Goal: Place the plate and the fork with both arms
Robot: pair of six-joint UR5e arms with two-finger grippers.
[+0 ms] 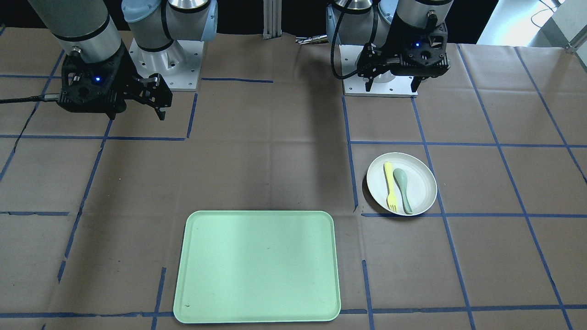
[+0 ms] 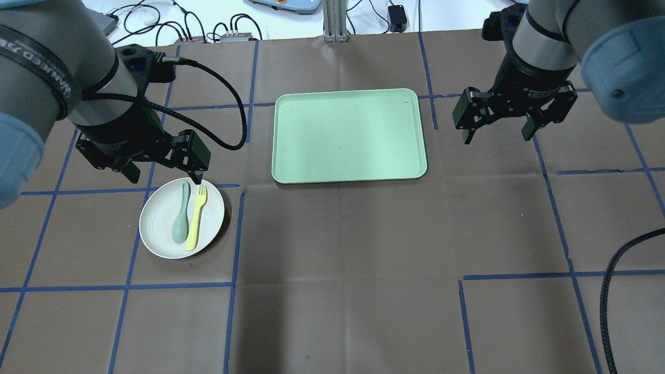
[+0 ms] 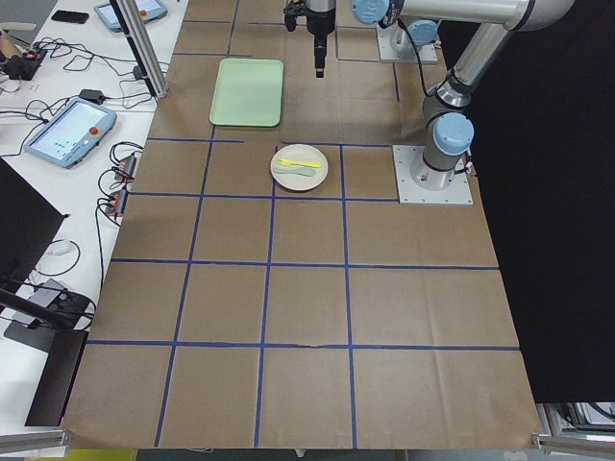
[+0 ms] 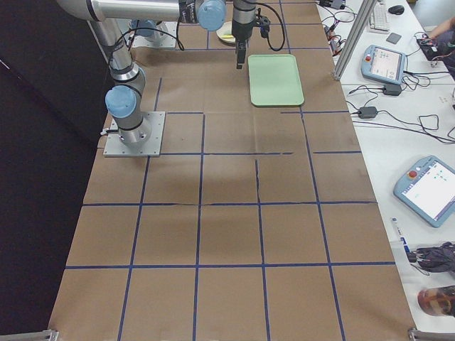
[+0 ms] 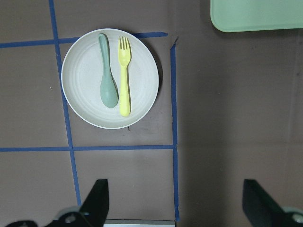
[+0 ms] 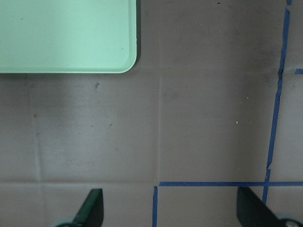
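Observation:
The off-white plate (image 2: pixel 156 224) lies on the brown table on my left side; it also shows in the front view (image 1: pixel 423 183) and the left wrist view (image 5: pixel 80 87). The yellow fork (image 2: pixel 196 218) lies on the plate beside a grey-green spoon (image 2: pixel 181 215); the fork also shows in the left wrist view (image 5: pixel 124 80). My left gripper (image 2: pixel 163 177) is open and empty, hovering near the plate's near right edge. My right gripper (image 2: pixel 496 136) is open and empty, above the bare table to the right of the tray.
A pale-green rectangular tray (image 2: pixel 348 135) lies at the table's far middle with nothing on it; its corner shows in the right wrist view (image 6: pixel 66 33). Blue tape lines grid the brown paper. A black cable (image 2: pixel 610 291) hangs at the near right.

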